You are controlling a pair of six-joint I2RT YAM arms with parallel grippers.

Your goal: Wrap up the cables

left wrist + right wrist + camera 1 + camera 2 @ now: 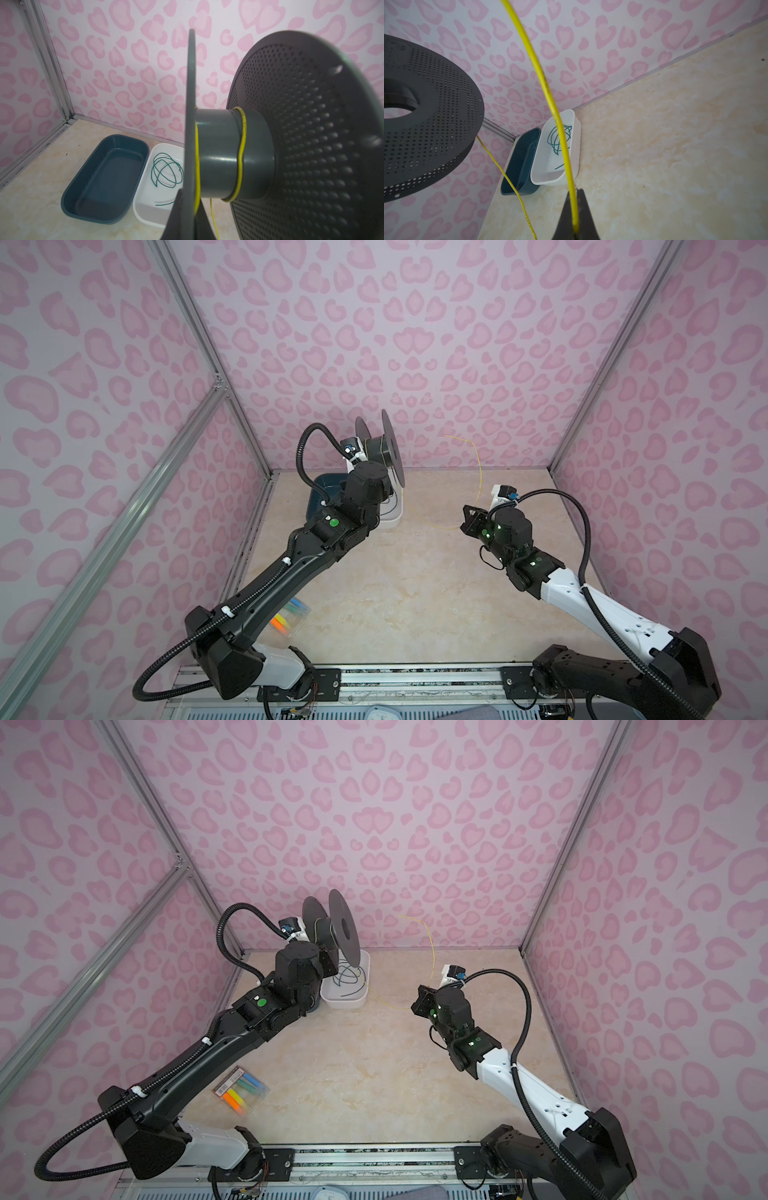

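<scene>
My left gripper (188, 199) is shut on one thin flange of a dark grey spool (218, 153), held upright above the trays at the back in both top views (380, 448) (343, 928). The yellow cable (242, 145) runs in a couple of turns round the spool's hub. It hangs down, crosses the table and reaches my right gripper (574, 192), which is shut on it. From those fingers the cable's free end (480, 472) arcs up toward the back wall. The dark green cable (166, 170) lies in loose loops inside the white tray (145, 214).
An empty dark blue tray (104, 176) stands beside the white tray in the back left corner. A clear pack of coloured markers (241, 1090) lies near the front left, under my left arm. Patterned walls close in the table on three sides.
</scene>
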